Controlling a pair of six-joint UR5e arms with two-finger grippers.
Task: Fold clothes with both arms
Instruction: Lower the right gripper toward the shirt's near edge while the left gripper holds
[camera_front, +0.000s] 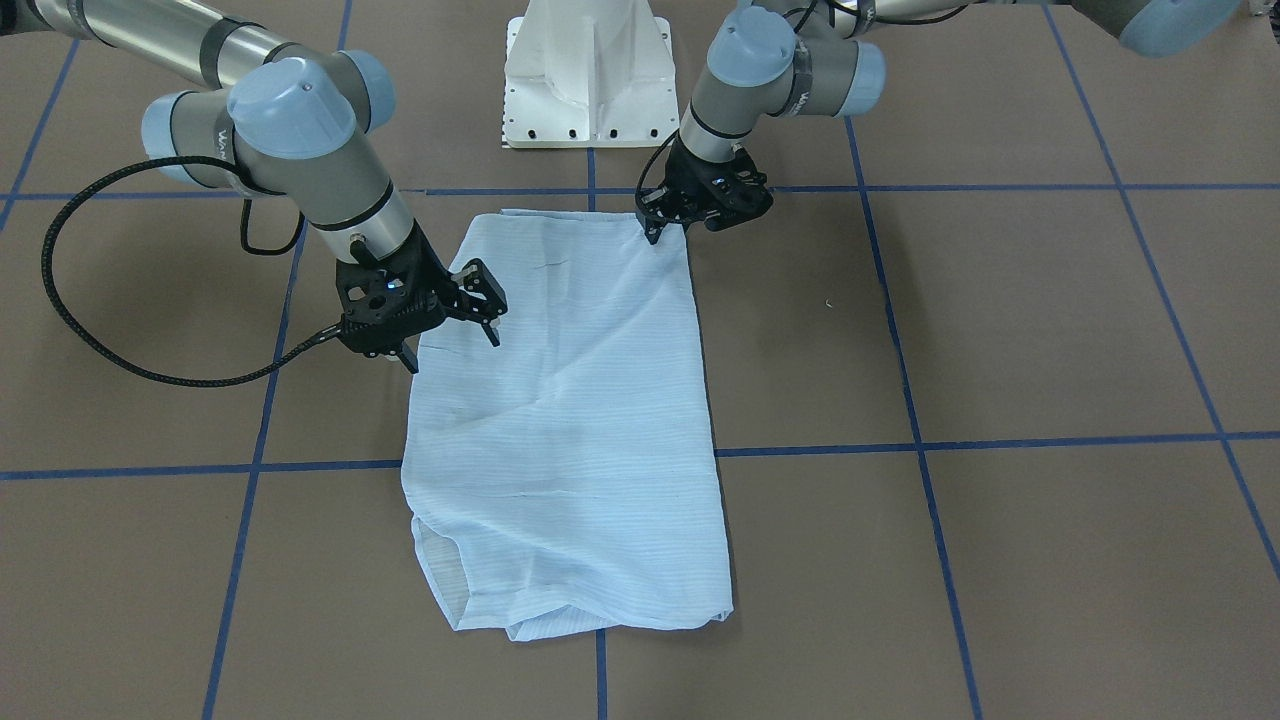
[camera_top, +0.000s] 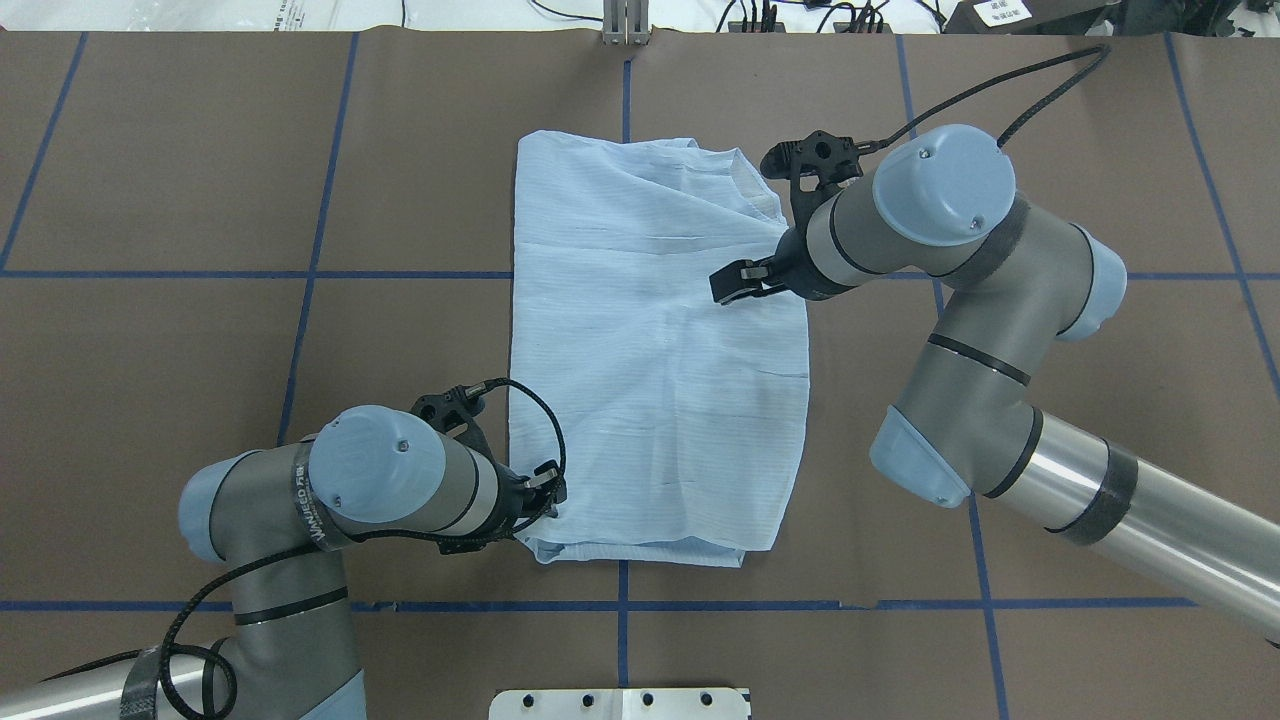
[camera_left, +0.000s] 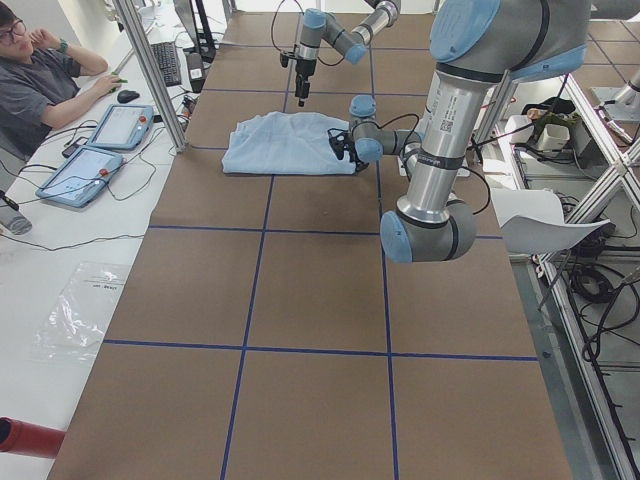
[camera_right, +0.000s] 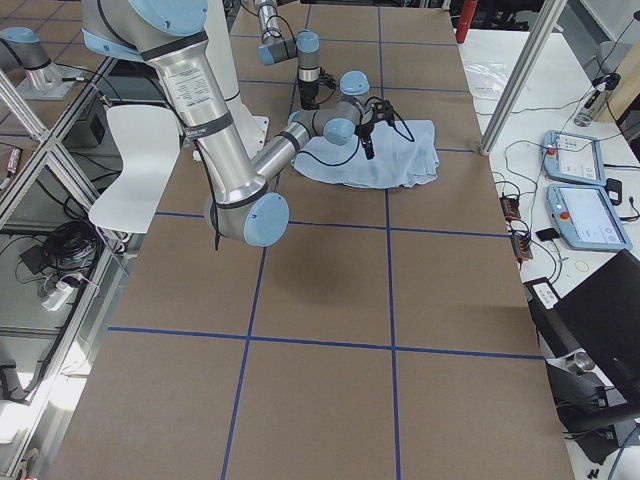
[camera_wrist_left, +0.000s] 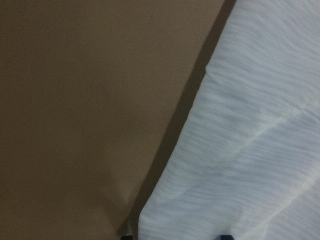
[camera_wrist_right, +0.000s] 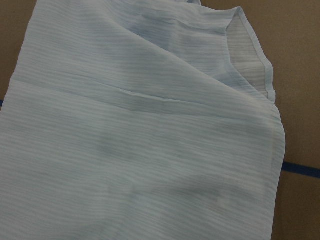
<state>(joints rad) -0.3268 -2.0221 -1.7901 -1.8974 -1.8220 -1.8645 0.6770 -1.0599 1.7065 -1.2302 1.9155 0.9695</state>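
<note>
Overhead exterior shows the shirt (camera_top: 650, 380) lying as a long folded panel mid-counter (camera_top: 200, 200). Both pincers hold nothing — left pincer (camera_front: 688, 225) half open at the robot-side corner, right pincer (camera_front: 452, 350) gaping wide over a long edge. Pinching only the top layer would likely peel the fold apart.

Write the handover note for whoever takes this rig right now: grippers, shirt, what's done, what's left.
Left gripper: looks open, low at the shirt's corner nearest the base. Its tips straddle the edge in the wrist view.
Right gripper: open, empty, over the shirt's long edge on the robot's right.
Shirt: flat on the table, folded into a long narrow rectangle with no sleeves sticking out.
Done: lengthwise folds.
Left: probably folding it across its length.
</note>
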